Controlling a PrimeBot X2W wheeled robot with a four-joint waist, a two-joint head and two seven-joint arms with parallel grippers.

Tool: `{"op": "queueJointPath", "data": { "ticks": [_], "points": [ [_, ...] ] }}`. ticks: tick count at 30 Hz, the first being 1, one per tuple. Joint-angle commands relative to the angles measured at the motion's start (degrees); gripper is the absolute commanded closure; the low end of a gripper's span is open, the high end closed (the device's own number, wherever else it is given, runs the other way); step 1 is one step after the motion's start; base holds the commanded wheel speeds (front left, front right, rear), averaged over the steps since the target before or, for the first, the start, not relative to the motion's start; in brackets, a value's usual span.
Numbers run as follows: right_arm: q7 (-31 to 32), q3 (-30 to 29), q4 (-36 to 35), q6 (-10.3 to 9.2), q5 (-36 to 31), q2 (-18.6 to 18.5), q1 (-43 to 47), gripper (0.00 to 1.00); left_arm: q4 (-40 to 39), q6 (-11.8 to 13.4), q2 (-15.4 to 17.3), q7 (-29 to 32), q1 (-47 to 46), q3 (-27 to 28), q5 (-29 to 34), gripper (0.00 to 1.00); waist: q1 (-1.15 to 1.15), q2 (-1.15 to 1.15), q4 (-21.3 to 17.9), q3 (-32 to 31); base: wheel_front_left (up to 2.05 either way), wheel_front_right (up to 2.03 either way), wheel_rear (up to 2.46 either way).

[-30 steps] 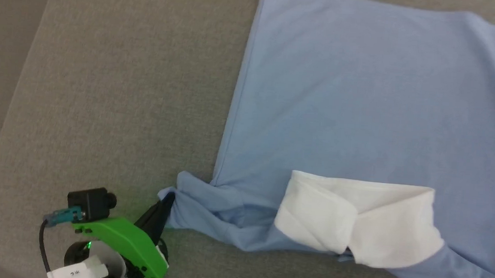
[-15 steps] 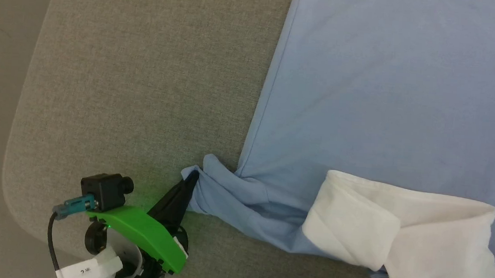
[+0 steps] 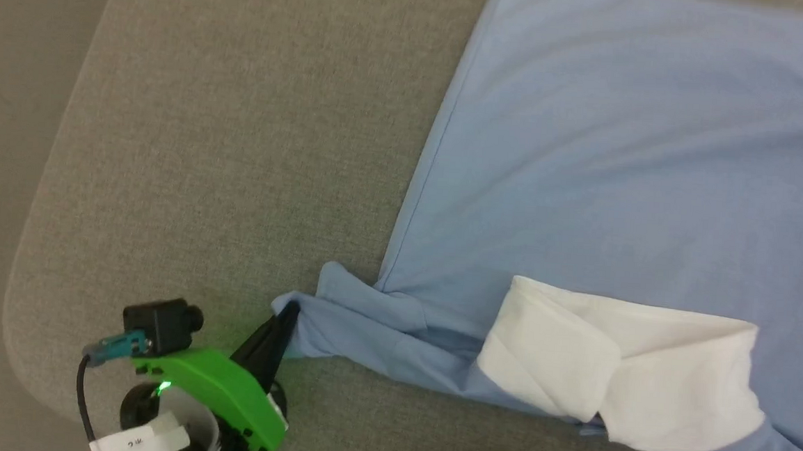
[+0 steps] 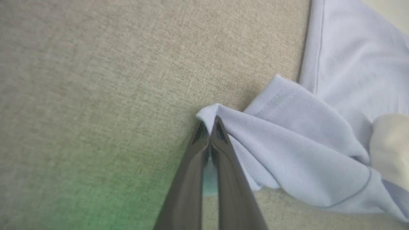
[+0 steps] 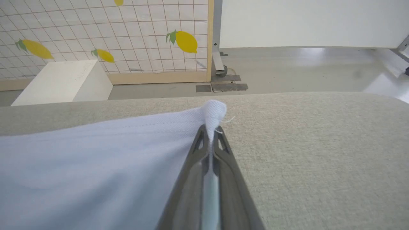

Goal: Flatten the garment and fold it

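Shirt point(image 3: 621, 162) mostly flat, unfolded; sleeve point(image 3: 367, 328) bunched beside collar point(image 3: 616, 364). Left pincer point(image 3: 288, 313) clamps sleeve tip, right pincer point(image 5: 211, 135) a corner point(image 5: 214, 111).

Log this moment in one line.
phase: flattening | left gripper: shut on garment sleeve tip | right gripper: shut on garment corner

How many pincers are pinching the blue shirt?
2. The left pincer pinches the bunched sleeve tip of the shirt, beside the white collar. The right pincer pinches a shirt corner above the grey cushion.
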Motion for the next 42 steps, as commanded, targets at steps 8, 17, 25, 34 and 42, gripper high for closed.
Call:
{"op": "queueJointPath", "data": {
  "ticks": [8,17,25,34,42],
  "points": [
    [-7.96,-8.48,-6.58,-0.09,4.61,7.26,23.56,1.00,-0.42,2.71,4.00,1.82,7.16,1.13,-1.91,1.00,-0.01,0.00,-10.24,-15.74,0.00,0.00,0.00],
    [3.76,-13.93,-8.48,-0.09,7.12,14.27,35.57,1.00,-1.83,3.66,4.97,2.38,9.37,1.48,-2.62,1.00,-0.01,0.00,-15.39,-18.59,0.00,0.00,0.00],
    [17.82,-14.65,-4.95,-0.09,9.85,15.32,38.91,1.00,-2.37,3.88,5.23,2.84,9.28,1.20,-2.52,1.00,-0.01,0.00,-16.27,-18.74,0.00,0.00,0.00],
    [13.11,-11.54,-9.40,-0.09,9.76,15.35,37.46,0.00,-2.14,3.73,5.14,3.01,9.01,0.88,-2.54,1.00,-0.01,0.00,-15.40,-19.10,0.00,0.00,0.00],
    [-5.23,4.97,-15.14,-0.09,12.13,10.46,30.24,0.00,-2.18,3.57,5.05,2.96,8.53,0.83,-2.54,1.00,-0.01,0.00,-14.40,-18.31,0.00,0.00,0.00]
  ]
}}
